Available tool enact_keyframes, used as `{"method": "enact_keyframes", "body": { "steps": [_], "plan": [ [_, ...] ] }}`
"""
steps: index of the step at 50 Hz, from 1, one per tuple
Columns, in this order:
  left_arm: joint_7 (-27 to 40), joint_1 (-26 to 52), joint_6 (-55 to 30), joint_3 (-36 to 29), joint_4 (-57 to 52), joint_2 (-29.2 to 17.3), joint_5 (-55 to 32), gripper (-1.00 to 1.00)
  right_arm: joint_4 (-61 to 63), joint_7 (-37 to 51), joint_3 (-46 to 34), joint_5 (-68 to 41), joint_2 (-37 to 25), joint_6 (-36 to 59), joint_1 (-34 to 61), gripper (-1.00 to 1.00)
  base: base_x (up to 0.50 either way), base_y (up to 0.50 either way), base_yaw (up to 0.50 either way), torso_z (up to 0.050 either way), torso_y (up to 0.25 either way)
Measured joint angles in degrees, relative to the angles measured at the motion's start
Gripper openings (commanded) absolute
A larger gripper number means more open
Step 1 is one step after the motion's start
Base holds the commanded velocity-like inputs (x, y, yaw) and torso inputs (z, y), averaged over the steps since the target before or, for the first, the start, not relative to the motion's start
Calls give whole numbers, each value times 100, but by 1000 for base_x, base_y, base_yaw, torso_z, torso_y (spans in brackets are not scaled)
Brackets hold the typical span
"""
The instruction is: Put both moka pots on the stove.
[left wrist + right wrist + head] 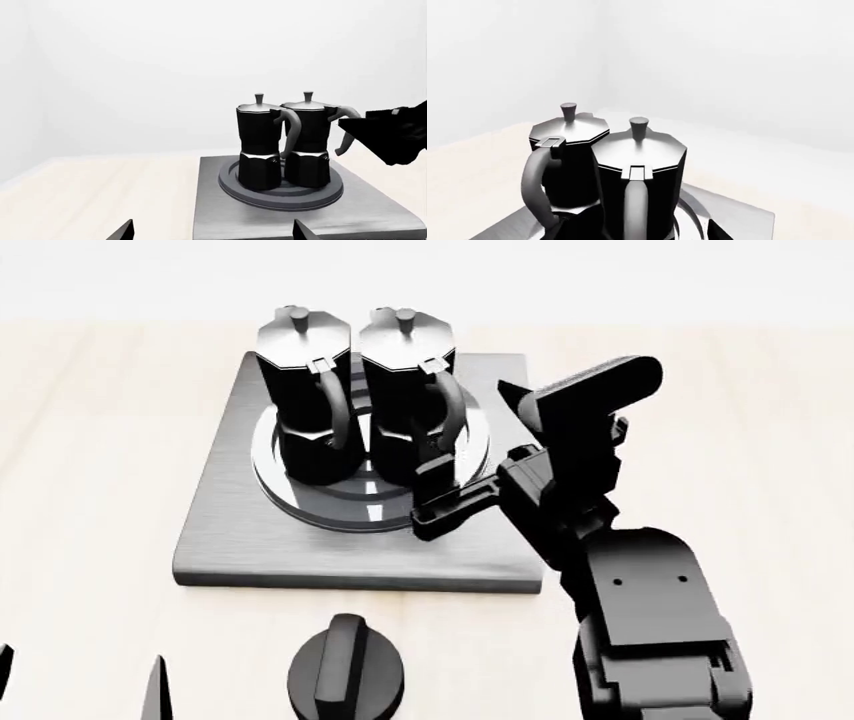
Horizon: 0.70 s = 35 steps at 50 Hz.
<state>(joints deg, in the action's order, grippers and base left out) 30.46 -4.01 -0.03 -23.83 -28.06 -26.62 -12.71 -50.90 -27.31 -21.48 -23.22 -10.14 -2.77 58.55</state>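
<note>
Two black moka pots with silver lids stand side by side, upright, on the ring burner of the grey stove (227,530): the left pot (304,390) and the right pot (400,390). My right gripper (465,452) is open, its fingers apart on either side of the right pot's curved handle; the right wrist view shows that pot (637,165) close up, with the other pot (567,150) behind it. My left gripper (80,680) is open and empty near the table's front, well short of the stove (220,210) and both pots (259,145) (308,145).
A short round black knob (350,675) sits on the light wooden table just in front of the stove's front edge. My right arm (654,620) reaches in from the lower right. Bare wood lies on both sides of the stove.
</note>
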Motion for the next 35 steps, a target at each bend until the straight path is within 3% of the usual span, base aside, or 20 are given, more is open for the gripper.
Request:
{"method": "enact_keyframes", "body": {
  "steps": [19, 35],
  "plan": [
    [3, 1, 31, -32, 11, -11, 15, 100, 4974, 1899, 519, -223, -612, 1367, -1788, 100, 0, 0, 0, 0, 0],
    [32, -15, 23, -43, -38, -30, 18, 100, 7463, 3163, 783, -44, -835, 1737, -2813, 100, 0, 0, 0, 0, 0]
  ]
}}
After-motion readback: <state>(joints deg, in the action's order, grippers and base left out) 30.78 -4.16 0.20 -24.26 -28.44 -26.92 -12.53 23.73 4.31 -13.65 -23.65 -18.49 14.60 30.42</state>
